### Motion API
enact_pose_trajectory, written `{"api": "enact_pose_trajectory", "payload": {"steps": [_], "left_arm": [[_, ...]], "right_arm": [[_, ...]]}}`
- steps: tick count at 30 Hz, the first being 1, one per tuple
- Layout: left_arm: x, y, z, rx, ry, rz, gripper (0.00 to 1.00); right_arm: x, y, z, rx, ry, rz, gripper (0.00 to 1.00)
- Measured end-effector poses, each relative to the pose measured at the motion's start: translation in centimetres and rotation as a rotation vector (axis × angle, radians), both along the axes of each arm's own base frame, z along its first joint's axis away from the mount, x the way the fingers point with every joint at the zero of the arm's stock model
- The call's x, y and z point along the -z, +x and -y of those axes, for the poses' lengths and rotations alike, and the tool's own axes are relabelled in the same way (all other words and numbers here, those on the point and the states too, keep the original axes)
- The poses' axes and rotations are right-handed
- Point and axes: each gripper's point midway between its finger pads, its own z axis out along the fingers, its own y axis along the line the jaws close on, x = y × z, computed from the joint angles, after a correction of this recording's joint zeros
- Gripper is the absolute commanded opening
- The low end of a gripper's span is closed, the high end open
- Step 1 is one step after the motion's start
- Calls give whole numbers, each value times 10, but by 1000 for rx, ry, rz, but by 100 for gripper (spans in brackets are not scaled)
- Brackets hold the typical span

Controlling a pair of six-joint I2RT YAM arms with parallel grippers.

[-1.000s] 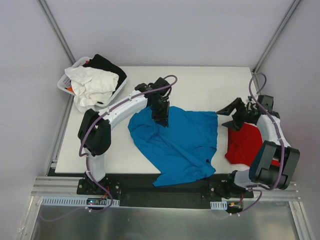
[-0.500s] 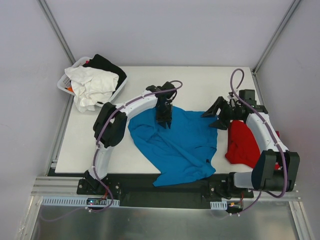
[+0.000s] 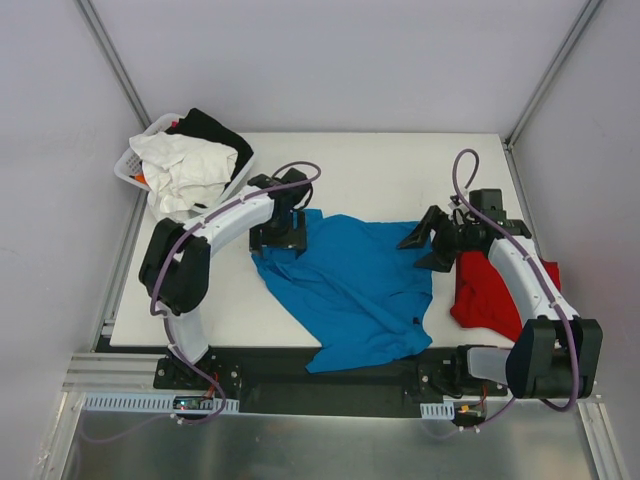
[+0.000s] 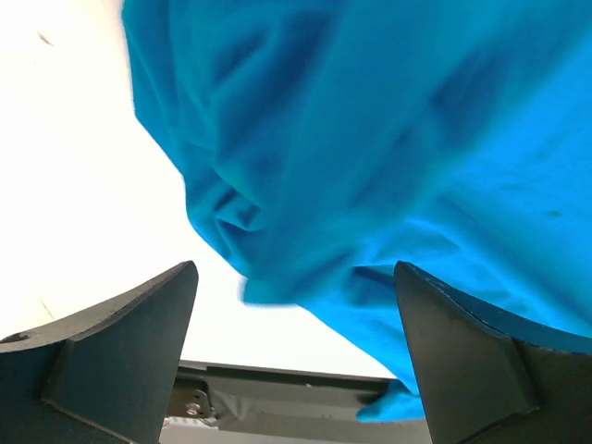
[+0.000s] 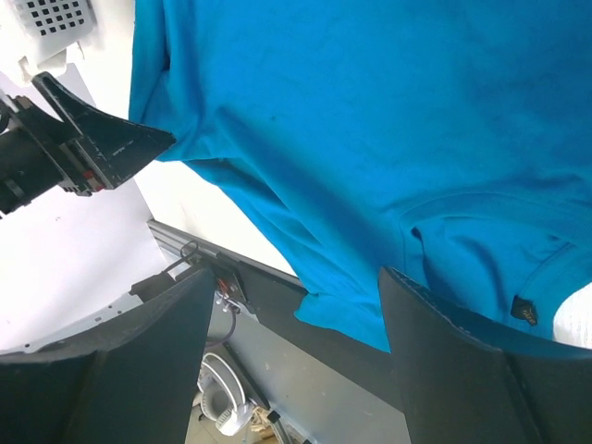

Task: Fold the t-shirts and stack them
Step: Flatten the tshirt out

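Turquoise-blue cotton t-shirt (image 3: 350, 290) lies rumpled mid-tabletop (image 3: 400, 160), its sleeve draped over the near edge.
Left gripper (image 3: 278, 236), fingers spread, at the shirt's far-left corner, possibly touching cloth; right gripper (image 3: 425, 245), fingers spread, above its far-right corner; crumpled red cotton t-shirt (image 3: 485, 290) at the right edge.

Clothes on a white flat desk (image 3: 400, 165).
Turquoise cotton V-neck t-shirt (image 3: 350, 285) lies centre, overhanging the near edge; red cotton t-shirt (image 3: 490, 290) just right of it; white plastic basket (image 3: 132, 165) of garments at far-left corner.
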Motion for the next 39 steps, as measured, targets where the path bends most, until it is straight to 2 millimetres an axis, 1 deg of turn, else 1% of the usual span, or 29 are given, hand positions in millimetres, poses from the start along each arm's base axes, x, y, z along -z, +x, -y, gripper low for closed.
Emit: {"api": "enact_pose_trajectory", "payload": {"steps": [1,2,3,4,5,6,7,8,9,10,11,12,13,15,16,18,20,24,29,33,35,36,37,38,39], "left_arm": [[1,0,-2,-2,8,1,81],[3,-2,-3,-3,13,-6,69],[6,-4,-5,-3,18,-14,29],[8,-6,-6,-5,23,-24,19],[10,-7,-6,-12,26,-30,16],[12,-8,-7,-4,30,-35,17],[13,-8,-7,-5,30,-38,21],[15,-8,-6,-4,32,-42,28],[18,-8,-6,-4,32,-49,39],[19,-8,-5,-2,34,-55,46],[22,-8,-5,1,35,-63,50],[24,-9,-2,2,24,-71,49],[27,-8,0,4,15,-76,31],[31,-7,5,-2,-11,-87,3],[34,-6,10,-3,-36,-98,0],[38,-5,15,-15,-74,-118,0],[43,-5,15,-34,-103,-130,0],[49,-14,-3,-85,-115,-157,0],[40,-32,-30,-138,-125,-153,0],[39,-44,-43,-165,-121,-162,0],[42,-52,-46,-171,-113,-178,7],[42,-54,-47,-172,-110,-184,19],[43,-54,-47,-173,-109,-185,25],[42,-54,-47,-171,-110,-184,39],[40,-52,-46,-171,-111,-182,50]], "right_arm": [[0,0,-1,-3,-1,0,75],[1,-1,-1,-4,-4,-1,75],[1,-1,-1,-5,-6,-1,75],[1,-1,-2,-6,-8,-2,75],[2,-1,-2,-6,-11,-2,75],[2,-1,-2,-7,-14,-3,75],[3,-2,-3,-9,-17,-5,77],[4,-2,-3,-11,-22,-10,79],[6,-3,-3,-13,-26,-18,81],[9,-3,-3,-17,-32,-28,82],[13,-3,-3,-17,-37,-39,82],[18,-3,-3,-21,-46,-55,82],[24,-3,-2,-25,-52,-71,83],[37,-3,0,-31,-68,-115,82],[44,-3,0,-35,-75,-137,82],[54,-3,1,-38,-83,-172,82],[60,-3,1,-39,-87,-197,82],[59,-1,1,-40,-87,-194,82],[58,2,1,-44,-87,-177,81],[59,2,0,-46,-86,-182,81],[60,3,0,-47,-86,-186,82],[60,4,0,-47,-86,-186,84],[60,5,0,-48,-86,-188,86],[61,7,0,-49,-87,-189,91],[61,8,0,-52,-89,-190,93]]}}
